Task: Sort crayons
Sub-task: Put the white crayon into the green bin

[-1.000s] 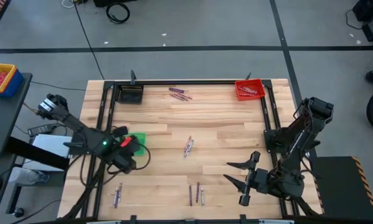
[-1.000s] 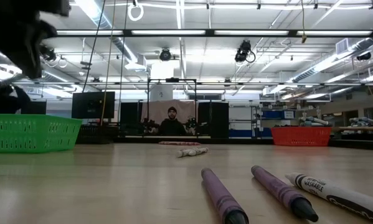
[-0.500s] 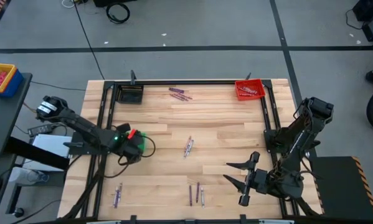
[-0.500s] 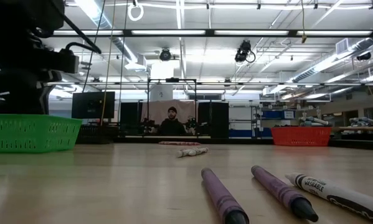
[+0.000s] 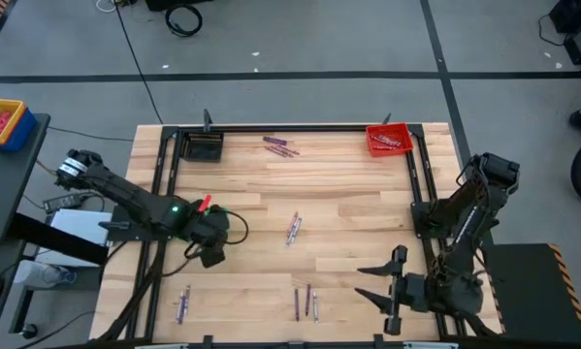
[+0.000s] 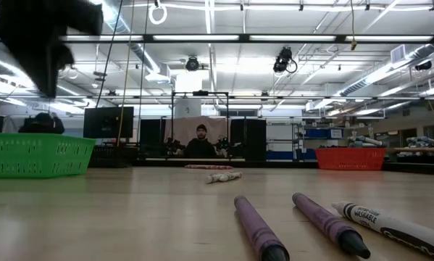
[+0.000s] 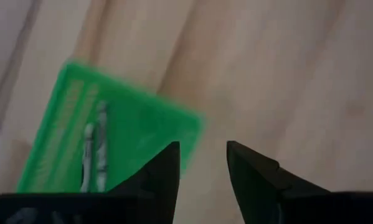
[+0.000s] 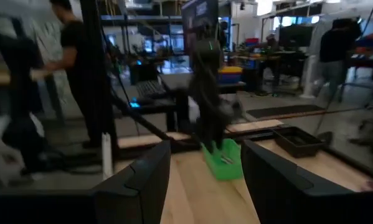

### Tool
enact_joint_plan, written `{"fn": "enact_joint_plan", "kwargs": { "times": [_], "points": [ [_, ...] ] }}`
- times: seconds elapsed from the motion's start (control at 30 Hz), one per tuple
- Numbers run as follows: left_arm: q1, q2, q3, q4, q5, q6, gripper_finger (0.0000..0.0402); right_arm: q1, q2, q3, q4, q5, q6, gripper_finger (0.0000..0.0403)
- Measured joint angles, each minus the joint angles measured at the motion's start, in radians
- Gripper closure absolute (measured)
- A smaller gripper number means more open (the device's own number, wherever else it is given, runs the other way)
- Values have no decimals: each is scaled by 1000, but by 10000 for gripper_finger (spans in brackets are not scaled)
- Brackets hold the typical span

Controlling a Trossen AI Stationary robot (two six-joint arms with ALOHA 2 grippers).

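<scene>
Crayons lie in small groups on the wooden table: a pair mid-table, some at the far edge, others near the front edge and front left. In the low view two purple crayons and a white one lie close by. The green bin holds pale crayons. My left gripper hangs open just beside it, fingers pointing down, nothing between them. My right gripper stands open and level at the front right.
A red bin stands at the far right corner and a black bin at the far left. A black frame rail borders the table. People stand in the room beyond.
My left arm has swung over the green bin, first toward the far edge, then back toward the near edge and slightly right, and now hides the bin in the high view. My right gripper has turned a little toward the near edge.
</scene>
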Motion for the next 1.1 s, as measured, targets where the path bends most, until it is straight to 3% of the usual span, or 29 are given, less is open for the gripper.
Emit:
{"fn": "enact_joint_plan", "kwargs": {
  "times": [0.07, 0.13, 0.23, 0.3, 0.43, 0.53, 0.6, 0.7, 0.97, 1.1],
  "points": [
    [-43, -1, 80, 2, -96, 17, 258, -13, 38, 0, -64, -2, 66, 203],
    [-96, -2, 132, 60, -276, 46, 258, -26, 90, 0, -105, -80, 167, 203],
    [-169, -2, 140, 270, -540, 151, 259, -39, 173, 49, -175, -234, 310, 204],
    [-206, -2, 111, 460, -629, 251, 259, -40, 223, 128, -340, -302, 399, 204],
    [-224, 23, 7, 850, -639, 447, 259, -41, 305, 374, -978, -507, 758, 204],
    [-230, 48, -69, 1077, -646, 515, 259, -43, 377, 535, -1428, -785, 1067, 204],
    [-230, 72, -108, 1165, -642, 519, 259, -35, 426, 595, -1619, -975, 1204, 204],
    [-228, 109, -126, 1224, -644, 519, 259, 5, 479, 629, -1743, -1163, 1267, 204],
    [-214, 162, -128, 1294, -644, 523, 259, 82, 518, 553, -2016, -1336, 1185, 204],
    [-213, 163, -128, 1326, -640, 553, 259, 58, 478, 418, -1984, -1473, 1069, 205]
  ]
}}
